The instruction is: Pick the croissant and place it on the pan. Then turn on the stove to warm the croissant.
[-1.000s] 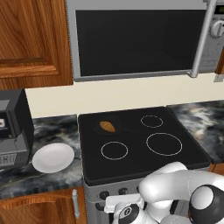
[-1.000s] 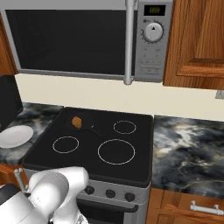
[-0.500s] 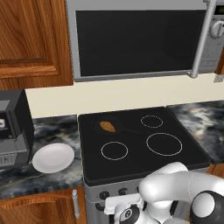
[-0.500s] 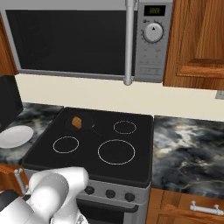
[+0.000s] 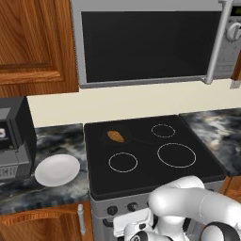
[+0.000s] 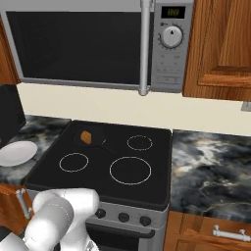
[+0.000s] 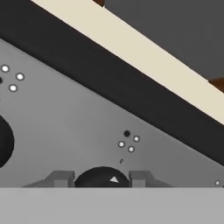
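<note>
The croissant (image 5: 116,136) (image 6: 86,137) lies in the black pan (image 5: 104,136) (image 6: 97,138) on the rear left burner of the stove (image 5: 188,174) (image 6: 157,166). My arm is bent low in front of the stove's silver panel. In the hand view my gripper (image 7: 103,178) is shut on a black stove knob (image 7: 101,175) with a white pointer mark. One finger tip (image 7: 61,178) stands on each side of that knob. Another dark knob (image 7: 4,140) shows at the left edge.
A white plate (image 5: 57,169) (image 6: 17,153) sits on the marble counter left of the stove, beside a black appliance (image 5: 14,136). The microwave (image 5: 146,42) hangs above. More knobs (image 6: 123,217) line the front panel. Marble counter (image 6: 211,171) extends right.
The arm's elbow has sunk slightly lower at the stove front. The croissant, pan and plate have not moved.
</note>
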Available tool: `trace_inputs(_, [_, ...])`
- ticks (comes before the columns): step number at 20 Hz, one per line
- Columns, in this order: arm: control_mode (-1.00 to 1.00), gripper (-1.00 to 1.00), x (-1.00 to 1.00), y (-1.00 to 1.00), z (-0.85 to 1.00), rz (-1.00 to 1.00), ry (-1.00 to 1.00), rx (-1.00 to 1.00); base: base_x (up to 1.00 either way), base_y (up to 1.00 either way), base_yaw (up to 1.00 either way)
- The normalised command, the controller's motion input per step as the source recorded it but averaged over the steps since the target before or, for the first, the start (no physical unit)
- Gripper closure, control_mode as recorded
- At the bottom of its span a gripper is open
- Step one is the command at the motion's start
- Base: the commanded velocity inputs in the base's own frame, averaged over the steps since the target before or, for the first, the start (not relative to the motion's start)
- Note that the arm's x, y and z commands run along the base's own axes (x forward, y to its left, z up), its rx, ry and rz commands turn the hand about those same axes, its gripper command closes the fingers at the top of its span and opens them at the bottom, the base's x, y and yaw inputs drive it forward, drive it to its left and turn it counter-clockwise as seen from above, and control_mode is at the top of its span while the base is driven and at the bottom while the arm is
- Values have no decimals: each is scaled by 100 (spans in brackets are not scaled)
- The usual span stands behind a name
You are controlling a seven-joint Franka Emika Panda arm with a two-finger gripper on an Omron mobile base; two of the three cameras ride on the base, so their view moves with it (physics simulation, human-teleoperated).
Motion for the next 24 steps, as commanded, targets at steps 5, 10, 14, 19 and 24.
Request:
trace_inputs(5, [-100,100,10,-13,-51,45,6,-18,0,0,0])
trace_inputs(10, [-100,100,10,-8,-52,48,8,-24,0,0,0])
trace_inputs(14, [-100,100,13,-2,-51,49,11,-28,0,0,0])
trace_inputs(19, [-100,100,16,0,-48,51,13,-28,0,0,0])
trace_inputs(24, [-100,100,10,0,-44,52,15,-28,0,0,0])
